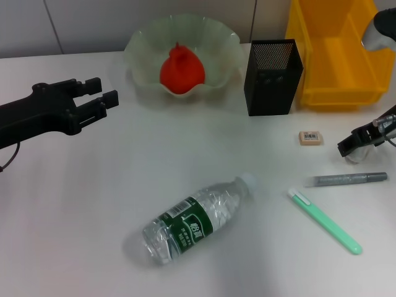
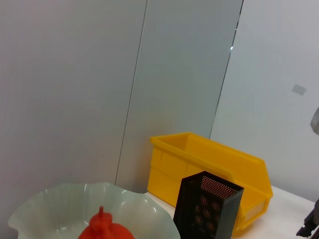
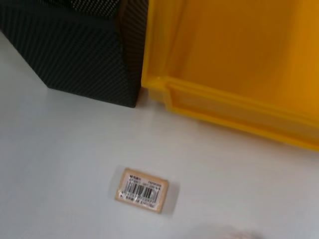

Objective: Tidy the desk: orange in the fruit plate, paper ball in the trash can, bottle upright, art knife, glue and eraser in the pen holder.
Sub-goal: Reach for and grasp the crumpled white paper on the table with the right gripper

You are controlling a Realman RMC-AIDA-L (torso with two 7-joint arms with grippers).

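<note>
The orange (image 1: 181, 69) sits in the pale green fruit plate (image 1: 142, 46) at the back. To their left my left gripper (image 1: 102, 91) hovers open and holds nothing. The bottle (image 1: 195, 219) lies on its side near the front. The black mesh pen holder (image 1: 272, 80) stands beside the yellow trash can (image 1: 337, 55). The eraser (image 1: 310, 137) lies flat in front of them, with my right gripper (image 1: 354, 143) just to its right. A grey glue stick (image 1: 346, 179) and a green art knife (image 1: 325, 221) lie nearer the front. The paper ball is under my right gripper.
The left wrist view shows the orange (image 2: 102, 231), fruit plate (image 2: 50, 199), pen holder (image 2: 207, 209) and trash can (image 2: 209, 159) against a grey wall. The right wrist view shows the eraser (image 3: 142, 190) on bare table below the pen holder (image 3: 75, 45) and trash can (image 3: 234, 64).
</note>
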